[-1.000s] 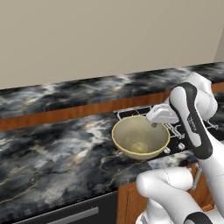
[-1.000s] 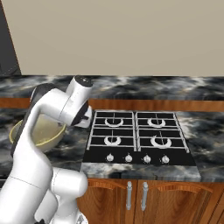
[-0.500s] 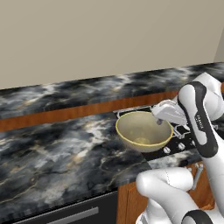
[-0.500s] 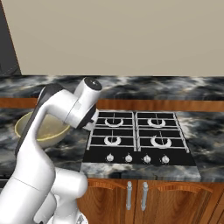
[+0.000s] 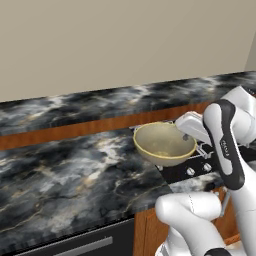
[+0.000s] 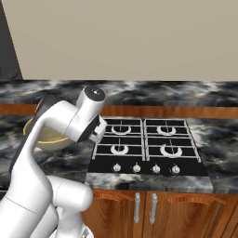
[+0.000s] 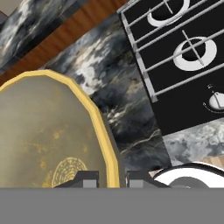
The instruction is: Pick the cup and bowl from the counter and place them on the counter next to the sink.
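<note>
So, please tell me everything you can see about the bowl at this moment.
The bowl is wide, round and shallow, olive-tan with a paler yellow rim, plain inside apart from a faint round pattern at the bottom. It looks like glazed ceramic and is empty. It sits raised and slightly tilted above the edge of the black stovetop and the marble counter. The gripper pinches its rim, one finger inside and one outside. Nothing else touches it, as far as I can see.

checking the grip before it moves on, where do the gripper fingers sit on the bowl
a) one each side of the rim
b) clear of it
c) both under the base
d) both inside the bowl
a: in the hand view the gripper has one fingertip inside and one outside the rim of the bowl, which hangs above the counter.
</note>
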